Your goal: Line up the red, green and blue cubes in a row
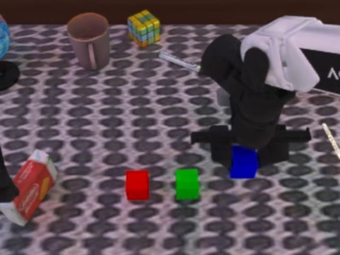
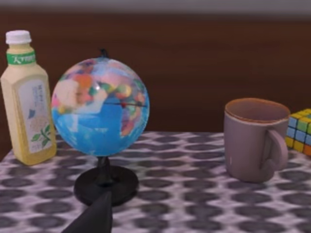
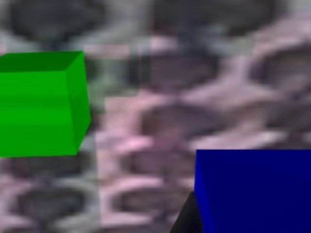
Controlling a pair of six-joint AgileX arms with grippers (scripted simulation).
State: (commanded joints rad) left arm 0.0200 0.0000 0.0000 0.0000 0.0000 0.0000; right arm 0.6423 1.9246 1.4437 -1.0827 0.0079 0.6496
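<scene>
The red cube [image 1: 137, 185] and the green cube [image 1: 187, 184] sit side by side near the table's front. Right of the green one, and a little farther back, is the blue cube [image 1: 243, 166]. My right gripper [image 1: 244, 155] reaches down over it and is shut on the blue cube, one black finger on each side. The right wrist view shows the green cube [image 3: 41, 104], the blue cube [image 3: 255, 189] and a dark finger [image 3: 187, 221] against the blue cube's side. My left arm [image 1: 4, 186] is parked at the left edge, its gripper open, with one finger [image 2: 97, 216] showing.
A red-and-white carton [image 1: 29, 186] lies at the front left. At the back stand a brown mug [image 1: 89, 40], a multicoloured puzzle cube [image 1: 144, 27] and a globe [image 2: 100, 109] with a yellow bottle [image 2: 28, 102] beside it. A thin white rod [image 1: 178, 59] lies behind the right arm.
</scene>
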